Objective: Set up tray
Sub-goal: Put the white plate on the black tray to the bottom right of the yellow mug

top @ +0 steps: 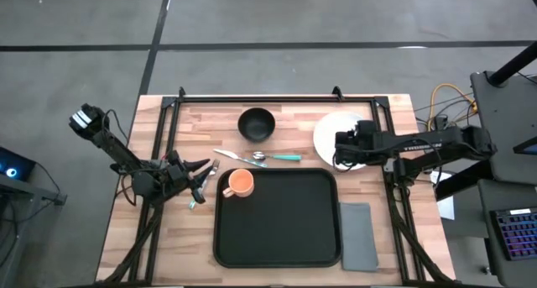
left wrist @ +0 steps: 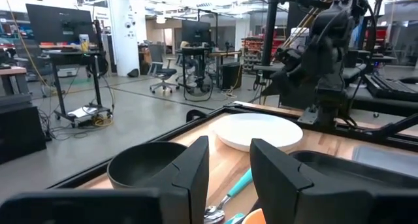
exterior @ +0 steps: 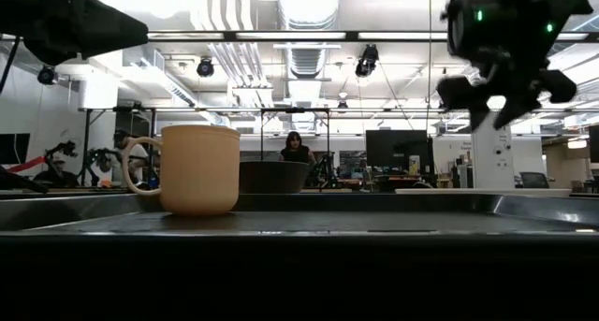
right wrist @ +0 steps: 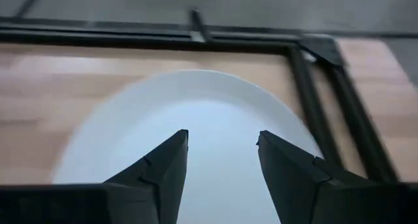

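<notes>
One tray [top: 285, 229] lies mid-surface, long axis left to right, holding only a mug [top: 240, 183] at its far-left corner. We judge the plate [top: 329, 133] goes in next: it sits just beyond the tray's far-right corner, under our right gripper [top: 342, 149], jaws spread and empty. Our left gripper [top: 204, 171] waits beside the mug, jaws parted, holding nothing.

Black tray [top: 281, 229], orange mug [top: 241, 183], white plate [top: 329, 133]

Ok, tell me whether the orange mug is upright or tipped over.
Upright. The orange ceramic mug stands on its base in the large black rectangular tray's corner, round mouth facing up in the high view.
</notes>
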Robot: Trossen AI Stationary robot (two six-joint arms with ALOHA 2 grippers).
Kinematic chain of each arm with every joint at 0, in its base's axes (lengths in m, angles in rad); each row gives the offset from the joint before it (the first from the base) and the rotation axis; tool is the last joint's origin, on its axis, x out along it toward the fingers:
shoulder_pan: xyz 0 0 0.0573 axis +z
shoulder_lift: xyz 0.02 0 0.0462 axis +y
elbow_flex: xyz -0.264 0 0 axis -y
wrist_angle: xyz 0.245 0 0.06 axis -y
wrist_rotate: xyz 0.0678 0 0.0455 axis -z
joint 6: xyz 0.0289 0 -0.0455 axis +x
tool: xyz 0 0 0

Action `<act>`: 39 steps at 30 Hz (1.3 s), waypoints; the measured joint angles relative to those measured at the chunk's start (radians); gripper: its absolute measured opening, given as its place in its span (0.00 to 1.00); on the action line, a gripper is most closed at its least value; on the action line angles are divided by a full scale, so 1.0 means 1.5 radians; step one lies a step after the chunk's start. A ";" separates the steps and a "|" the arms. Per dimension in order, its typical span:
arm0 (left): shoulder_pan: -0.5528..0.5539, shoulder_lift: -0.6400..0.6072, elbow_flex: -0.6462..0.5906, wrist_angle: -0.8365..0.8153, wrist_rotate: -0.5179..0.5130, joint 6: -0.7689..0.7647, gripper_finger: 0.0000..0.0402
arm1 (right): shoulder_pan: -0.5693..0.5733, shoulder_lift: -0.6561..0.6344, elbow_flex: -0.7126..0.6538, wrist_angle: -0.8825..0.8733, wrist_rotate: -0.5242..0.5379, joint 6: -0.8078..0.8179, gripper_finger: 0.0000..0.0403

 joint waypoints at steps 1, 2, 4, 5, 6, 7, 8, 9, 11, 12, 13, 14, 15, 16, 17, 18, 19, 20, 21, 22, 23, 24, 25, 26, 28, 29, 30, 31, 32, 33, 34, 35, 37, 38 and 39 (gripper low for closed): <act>0.000 0.000 0.000 0.000 0.000 0.000 0.23 | -0.016 0.000 -0.011 -0.005 -0.007 0.004 0.44; 0.000 0.000 0.000 0.000 0.000 0.000 0.23 | -0.034 -0.001 -0.021 -0.005 -0.022 0.004 0.44; -0.001 0.002 0.000 0.000 0.001 0.000 0.23 | -0.072 -0.001 -0.037 -0.001 -0.056 -0.007 0.44; -0.001 0.004 0.000 0.000 0.001 0.000 0.23 | -0.090 0.000 -0.046 0.000 -0.075 -0.020 0.44; -0.001 0.006 0.000 0.000 0.001 0.000 0.23 | -0.109 0.000 -0.055 0.004 -0.091 -0.029 0.44; -0.001 0.007 0.000 0.000 0.001 0.000 0.23 | -0.128 0.000 -0.062 0.008 -0.105 -0.037 0.44; -0.001 0.009 0.000 0.000 0.001 0.000 0.23 | -0.146 0.000 -0.066 0.010 -0.118 -0.040 0.44; -0.001 0.010 0.000 0.000 0.001 0.000 0.23 | -0.164 0.000 -0.070 0.010 -0.129 -0.041 0.44; -0.001 0.012 0.000 0.000 0.001 0.000 0.23 | -0.197 0.000 -0.075 0.013 -0.147 -0.058 0.44; -0.001 0.012 0.000 0.000 0.001 0.000 0.23 | -0.209 0.000 -0.077 0.018 -0.151 -0.071 0.44; -0.001 0.012 0.000 0.000 0.001 0.000 0.23 | -0.220 0.000 -0.081 0.027 -0.155 -0.084 0.44; -0.001 0.012 0.001 0.000 0.001 0.000 0.23 | -0.230 0.000 -0.085 0.038 -0.161 -0.096 0.44; -0.001 0.012 0.001 0.000 0.002 0.000 0.23 | -0.239 0.000 -0.088 0.050 -0.168 -0.110 0.44; -0.001 0.012 0.001 0.000 0.002 0.000 0.23 | -0.250 0.000 -0.092 0.065 -0.175 -0.125 0.44; -0.001 0.012 0.001 0.000 0.002 0.000 0.23 | -0.259 0.000 -0.097 0.081 -0.179 -0.143 0.44; -0.001 0.012 0.001 0.000 0.002 0.000 0.23 | -0.269 0.000 -0.102 0.096 -0.182 -0.159 0.44; -0.001 0.012 0.001 0.000 0.002 0.000 0.23 | -0.278 0.000 -0.107 0.106 -0.184 -0.171 0.44; -0.001 0.012 0.001 0.000 0.002 0.000 0.23 | -0.287 0.000 -0.110 0.113 -0.186 -0.175 0.44; -0.001 0.012 0.001 0.000 0.002 0.000 0.23 | -0.296 0.000 -0.113 0.115 -0.186 -0.177 0.44; -0.001 0.012 0.001 0.000 0.002 0.000 0.23 | -0.306 0.000 -0.116 0.115 -0.186 -0.177 0.44; -0.001 0.012 0.001 0.000 0.002 -0.001 0.23 | -0.314 0.000 -0.119 0.114 -0.185 -0.177 0.44; -0.001 0.012 0.001 0.000 0.002 -0.002 0.23 | -0.323 0.000 -0.123 0.115 -0.184 -0.177 0.44; -0.001 0.012 0.001 0.000 0.002 -0.002 0.23 | -0.330 0.000 -0.126 0.116 -0.184 -0.177 0.44; -0.001 0.012 0.001 0.000 0.002 -0.002 0.23 | -0.338 0.000 -0.130 0.116 -0.184 -0.178 0.44; -0.001 0.012 0.001 0.000 0.002 -0.002 0.23 | -0.352 0.000 -0.139 0.117 -0.185 -0.180 0.44; -0.001 0.012 0.001 0.000 0.002 -0.002 0.23 | -0.357 0.000 -0.142 0.119 -0.190 -0.181 0.44; -0.001 0.012 0.001 0.000 0.002 -0.002 0.23 | -0.362 0.000 -0.147 0.121 -0.194 -0.183 0.44; -0.001 0.012 0.001 0.000 0.002 -0.002 0.23 | -0.367 0.000 -0.150 0.122 -0.196 -0.184 0.44; -0.001 0.012 0.001 0.000 0.002 -0.002 0.23 | -0.371 0.000 -0.154 0.125 -0.197 -0.187 0.44; -0.001 0.012 0.001 0.000 0.002 -0.002 0.23 | -0.375 0.000 -0.158 0.135 -0.198 -0.193 0.44; -0.001 0.012 0.001 0.000 0.002 -0.002 0.23 | -0.379 0.000 -0.162 0.147 -0.199 -0.200 0.44; -0.001 0.012 0.001 0.000 0.002 -0.002 0.23 | -0.384 0.000 -0.165 0.161 -0.203 -0.210 0.44; -0.001 0.012 0.001 0.000 0.002 -0.002 0.23 | -0.392 0.000 -0.174 0.197 -0.222 -0.230 0.44; -0.001 0.012 0.001 0.000 0.002 -0.002 0.23 | -0.394 0.000 -0.180 0.218 -0.230 -0.241 0.44; -0.001 0.012 0.001 0.000 0.002 -0.002 0.23 | -0.397 0.000 -0.185 0.237 -0.236 -0.249 0.44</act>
